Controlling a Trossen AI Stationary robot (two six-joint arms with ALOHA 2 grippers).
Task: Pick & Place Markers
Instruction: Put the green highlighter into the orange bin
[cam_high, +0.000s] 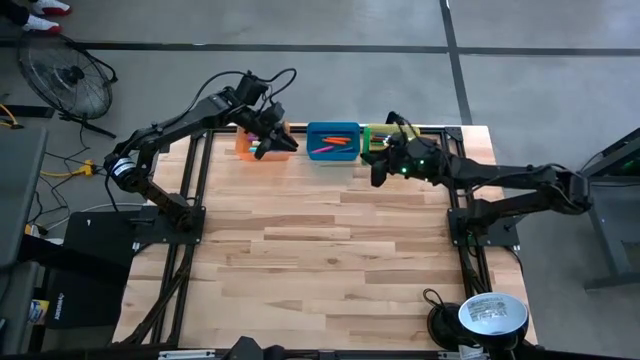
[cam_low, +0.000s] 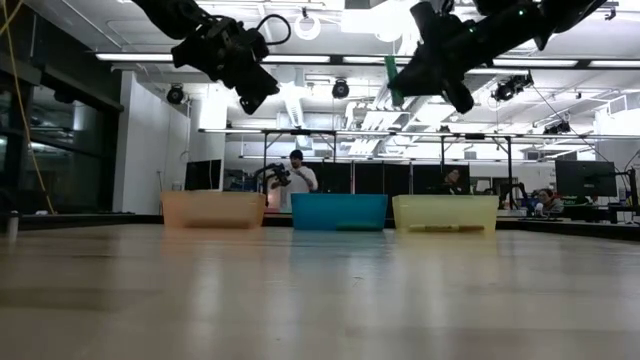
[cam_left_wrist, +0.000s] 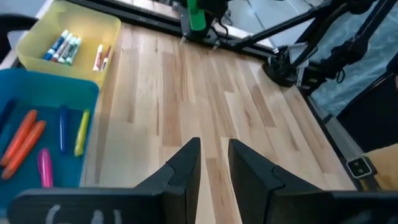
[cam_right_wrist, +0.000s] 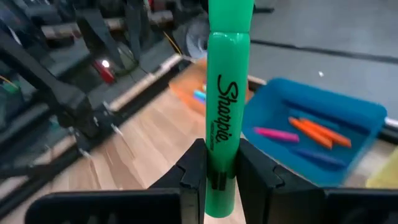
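Clamped upright between the right gripper's (cam_right_wrist: 221, 163) fingers, a green highlighter (cam_right_wrist: 226, 112) reading "Sharpie" is hanging above the yellow bin (cam_high: 377, 139), just beside the blue bin (cam_high: 333, 141), where sorted markers (cam_left_wrist: 30, 139) are already lying; the left gripper (cam_left_wrist: 214, 163), slightly parted and holding nothing, is hovering over the orange bin (cam_high: 246, 142), suggesting sorting is nearing its end.

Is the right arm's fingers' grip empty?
No: the right gripper is shut on a green marker, clamped upright between its fingers.

Green marker (cam_right_wrist: 227, 118) top cut off by edge
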